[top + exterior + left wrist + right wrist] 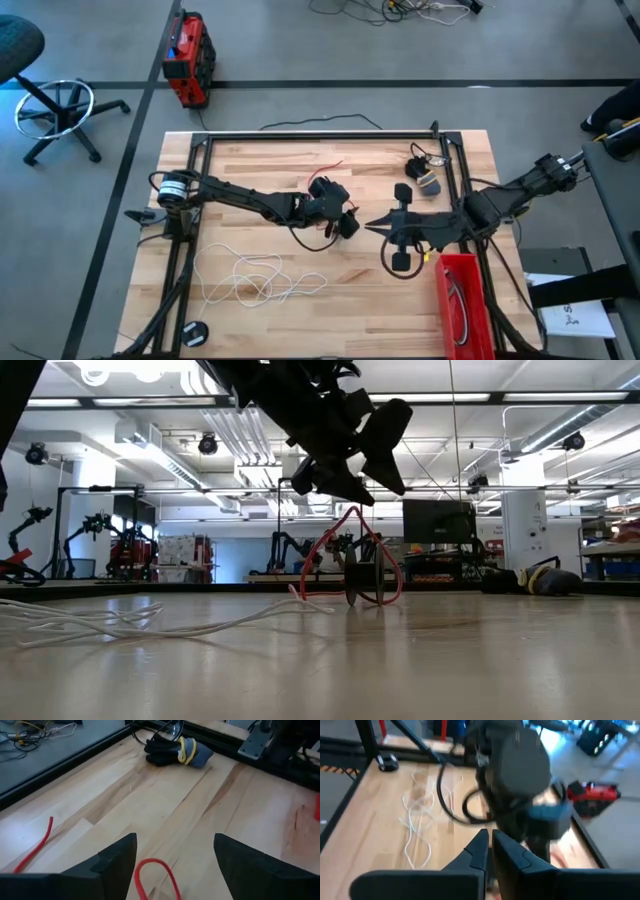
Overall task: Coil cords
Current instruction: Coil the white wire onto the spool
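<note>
Left end effector (pixel 345 222) hangs mid-surface, jaws spread wide over the red cord (pixel 155 875), apparently lining up a pinch. Right end effector (pixel 372 227) points at it, fingers nearly together. White cord (pixel 255 280) sprawls uncoiled nearby.

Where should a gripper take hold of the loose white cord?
Probably from above, at a lone outer strand of the white cord. It lies flat in loose tangled loops on the table, apart from both arms, so a pinch mid-tangle would likely catch several strands.
</note>
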